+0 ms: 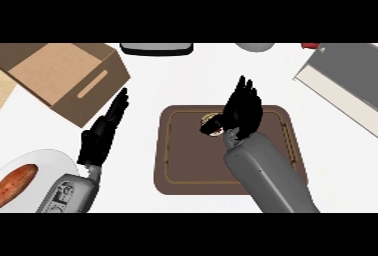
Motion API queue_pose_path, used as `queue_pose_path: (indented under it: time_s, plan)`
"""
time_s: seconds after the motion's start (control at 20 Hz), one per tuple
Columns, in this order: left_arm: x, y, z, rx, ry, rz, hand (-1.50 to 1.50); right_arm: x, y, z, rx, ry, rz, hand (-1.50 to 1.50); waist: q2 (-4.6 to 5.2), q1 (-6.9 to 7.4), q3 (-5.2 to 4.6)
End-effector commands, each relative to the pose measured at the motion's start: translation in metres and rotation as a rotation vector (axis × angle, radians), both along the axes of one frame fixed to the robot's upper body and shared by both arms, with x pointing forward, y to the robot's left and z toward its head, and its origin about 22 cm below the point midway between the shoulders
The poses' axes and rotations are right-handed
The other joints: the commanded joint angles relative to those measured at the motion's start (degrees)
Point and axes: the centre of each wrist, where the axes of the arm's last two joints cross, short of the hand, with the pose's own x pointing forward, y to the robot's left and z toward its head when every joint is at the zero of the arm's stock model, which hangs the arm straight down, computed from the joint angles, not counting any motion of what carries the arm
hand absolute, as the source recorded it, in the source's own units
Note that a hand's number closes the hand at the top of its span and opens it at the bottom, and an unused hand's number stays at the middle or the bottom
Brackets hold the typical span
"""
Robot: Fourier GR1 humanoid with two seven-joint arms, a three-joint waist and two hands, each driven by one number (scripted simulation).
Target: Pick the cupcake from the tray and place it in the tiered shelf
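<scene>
The cupcake (211, 124) sits near the far edge of the brown tray (184, 165), only partly showing at the left side of my right hand (242, 111). That hand hovers over the tray's far half with its fingers stretched out away from me, open, and its thumb hides part of the cupcake. The grey tiered shelf (343, 80) stands at the far right, well apart from the hand. My left hand (102, 131) rests open on the counter left of the tray, fingers pointing away.
An open cardboard box (63, 75) stands at the far left. A white plate (52, 160) with an orange-brown food item (16, 182) lies at the near left. A dark object (156, 48) and a grey round one (255, 46) sit along the far edge.
</scene>
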Motion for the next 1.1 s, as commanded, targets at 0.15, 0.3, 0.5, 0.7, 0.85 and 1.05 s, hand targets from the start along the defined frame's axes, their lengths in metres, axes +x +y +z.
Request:
queue_pose_path:
  time_s: [0.15,0.3,0.5,0.7,0.85,1.05]
  plan:
    - [0.008,0.010,0.005,0.010,-0.006,0.016,0.00,0.002,0.008,-0.008,0.025,0.131,-0.208,-1.50,0.10,-0.06,0.03]
    - [0.003,-0.007,0.007,-0.005,-0.004,-0.004,0.00,0.008,0.009,-0.004,0.032,0.116,-0.214,-1.50,-0.04,0.29,0.03]
    - [-0.004,0.006,0.008,0.011,-0.016,-0.007,0.00,0.006,0.008,-0.019,0.032,0.132,-0.234,-1.50,-0.03,0.73,0.04]
    - [-0.008,-0.004,-0.006,0.003,-0.007,0.007,0.00,0.001,0.009,-0.024,0.028,0.135,-0.227,-1.50,0.10,0.03,0.04]
    - [0.001,-0.002,0.005,0.001,-0.002,0.005,0.00,0.005,0.009,-0.025,0.027,0.156,-0.232,-1.50,0.17,0.09,0.06]
    - [-0.001,-0.002,0.011,0.017,-0.008,0.006,0.00,0.001,0.006,-0.040,0.042,0.168,-0.210,-1.50,0.18,-0.08,0.08]
